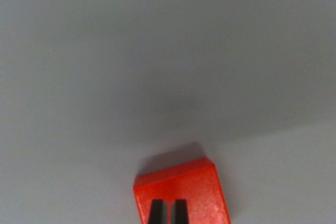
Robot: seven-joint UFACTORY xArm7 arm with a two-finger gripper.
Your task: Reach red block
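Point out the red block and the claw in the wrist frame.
red block (pixel 184 190): wrist view, on its top face.
claw (pixel 168 212): wrist view, in the narrow gap between the two dark fingertips.

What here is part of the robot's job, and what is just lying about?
Part of the job:
- red block
- fingers, two dark tips at the bottom edge, over the block

Just there:
- plain grey surface; nothing else lies on it

one red block (pixel 181 190), one claw (pixel 168 212)

A plain grey surface (pixel 105 77) fills the wrist view, softly shadowed.
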